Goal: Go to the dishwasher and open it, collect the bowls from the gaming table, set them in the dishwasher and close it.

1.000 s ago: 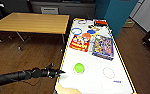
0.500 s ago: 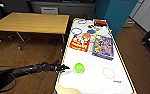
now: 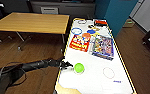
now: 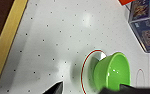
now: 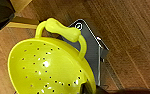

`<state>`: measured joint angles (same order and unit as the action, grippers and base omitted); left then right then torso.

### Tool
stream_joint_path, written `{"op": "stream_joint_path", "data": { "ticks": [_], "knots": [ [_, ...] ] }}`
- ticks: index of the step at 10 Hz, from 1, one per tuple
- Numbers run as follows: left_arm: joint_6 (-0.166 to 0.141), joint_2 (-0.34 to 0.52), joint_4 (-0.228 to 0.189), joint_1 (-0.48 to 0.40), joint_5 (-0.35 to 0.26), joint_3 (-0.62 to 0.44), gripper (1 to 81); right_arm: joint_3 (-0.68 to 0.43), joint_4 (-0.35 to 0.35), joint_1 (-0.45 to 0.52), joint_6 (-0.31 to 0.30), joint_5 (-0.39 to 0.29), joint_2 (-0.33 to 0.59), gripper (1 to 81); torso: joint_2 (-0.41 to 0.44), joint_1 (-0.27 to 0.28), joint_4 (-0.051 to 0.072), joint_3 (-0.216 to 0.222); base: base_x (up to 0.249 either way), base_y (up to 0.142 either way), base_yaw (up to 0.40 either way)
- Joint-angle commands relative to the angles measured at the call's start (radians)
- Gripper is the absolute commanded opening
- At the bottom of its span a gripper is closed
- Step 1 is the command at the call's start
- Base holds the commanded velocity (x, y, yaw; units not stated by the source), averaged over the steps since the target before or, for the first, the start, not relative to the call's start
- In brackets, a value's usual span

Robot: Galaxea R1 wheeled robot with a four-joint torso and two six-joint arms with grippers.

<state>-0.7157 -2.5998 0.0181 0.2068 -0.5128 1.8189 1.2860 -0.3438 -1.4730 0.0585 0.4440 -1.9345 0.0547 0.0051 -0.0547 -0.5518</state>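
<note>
Reaching in over the desk's (image 3: 121, 56) near edge, the left pincer (image 3: 66, 65) sits just beside the green bowl (image 3: 79, 67) in the head view, not yet touching it; spread unclear here. From the left wrist, its fingers (image 4: 54, 88) stand wide, the bowl (image 4: 113, 72) ahead of the right-hand one on glossy white. From the right wrist, the right pincer (image 5: 91, 88) holds a perforated yellow bowl (image 5: 46, 67) by its rim. The bowl looks light, stiff, slick; grip the rim.

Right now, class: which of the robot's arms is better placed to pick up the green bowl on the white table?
Left. Its hand reaches over the table edge beside the bowl; the right already carries a yellow colander.
</note>
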Motion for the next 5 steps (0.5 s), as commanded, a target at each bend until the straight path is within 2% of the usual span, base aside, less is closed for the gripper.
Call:
{"op": "stream_joint_path", "data": {
  "ticks": [1,5],
  "knots": [
    [-0.007,-0.059,0.003,-0.165,-0.066,0.060,81.1,-0.014,0.025,0.013,0.000,-0.071,0.053,1.0,0.000,0.000,0.000,0.000,0.000,0.000,0.000],
    [-0.005,-0.146,-0.007,-0.165,-0.067,0.153,81.1,-0.010,0.023,0.016,-0.002,-0.073,0.053,1.0,0.000,0.000,0.000,0.000,0.000,0.000,0.000]
  ]
}}
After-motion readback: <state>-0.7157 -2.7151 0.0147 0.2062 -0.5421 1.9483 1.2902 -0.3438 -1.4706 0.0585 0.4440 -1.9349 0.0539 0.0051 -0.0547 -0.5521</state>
